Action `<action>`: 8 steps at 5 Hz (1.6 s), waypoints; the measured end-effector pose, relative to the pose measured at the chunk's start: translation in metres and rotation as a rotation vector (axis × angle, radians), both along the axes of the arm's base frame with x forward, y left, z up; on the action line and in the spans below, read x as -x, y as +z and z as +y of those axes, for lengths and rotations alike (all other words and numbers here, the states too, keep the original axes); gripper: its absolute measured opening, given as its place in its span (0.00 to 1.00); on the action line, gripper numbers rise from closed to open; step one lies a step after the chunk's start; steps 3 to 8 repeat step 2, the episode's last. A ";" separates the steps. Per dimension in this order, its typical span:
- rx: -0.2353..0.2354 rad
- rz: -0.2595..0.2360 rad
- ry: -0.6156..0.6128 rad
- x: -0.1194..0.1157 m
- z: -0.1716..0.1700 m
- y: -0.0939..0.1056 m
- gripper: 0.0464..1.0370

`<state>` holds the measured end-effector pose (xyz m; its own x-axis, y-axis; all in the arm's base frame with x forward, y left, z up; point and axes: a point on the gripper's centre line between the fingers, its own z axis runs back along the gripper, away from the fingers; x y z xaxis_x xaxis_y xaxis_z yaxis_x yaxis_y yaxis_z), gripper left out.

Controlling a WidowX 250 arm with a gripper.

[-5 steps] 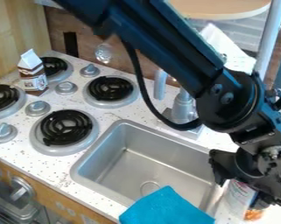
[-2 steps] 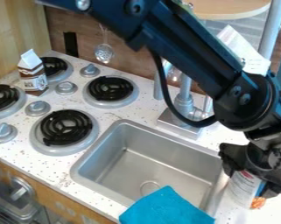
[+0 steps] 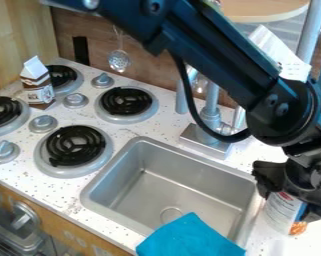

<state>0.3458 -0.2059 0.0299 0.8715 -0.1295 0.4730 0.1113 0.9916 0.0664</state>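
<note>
The speckled counter [image 3: 62, 192] spreads beneath me, with the sink [image 3: 156, 192] set into it just beside my gripper [image 3: 286, 206] and the burners [image 3: 76, 145] well apart from me, past the sink. The faucet [image 3: 211, 117] stands behind the sink, under my arm. A blue cloth [image 3: 189, 237], limp by its look, lies over the sink's near edge, nearer the camera than my tip. Then comes the can [image 3: 281, 215], slightly tilted between my two fingers, which look closed on its upper part; my own wrist covers its top, so I can't quite tell how deep that pinch goes. I'd judge it light to middling, stiff-walled, and likely slick on its smooth, round side. The surest hold should be square across the middle, fingers opposite each other, firm without denting it. Smallest, a carton [image 3: 37, 82] stands far off by the burners.
</note>
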 end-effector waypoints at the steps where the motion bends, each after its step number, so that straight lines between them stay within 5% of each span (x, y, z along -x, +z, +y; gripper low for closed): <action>1: 0.060 0.053 -0.020 0.019 -0.002 0.026 0.96; 2: 0.091 0.138 -0.066 0.044 -0.001 0.051 0.96; 8: 0.091 0.138 -0.066 0.044 -0.001 0.051 0.96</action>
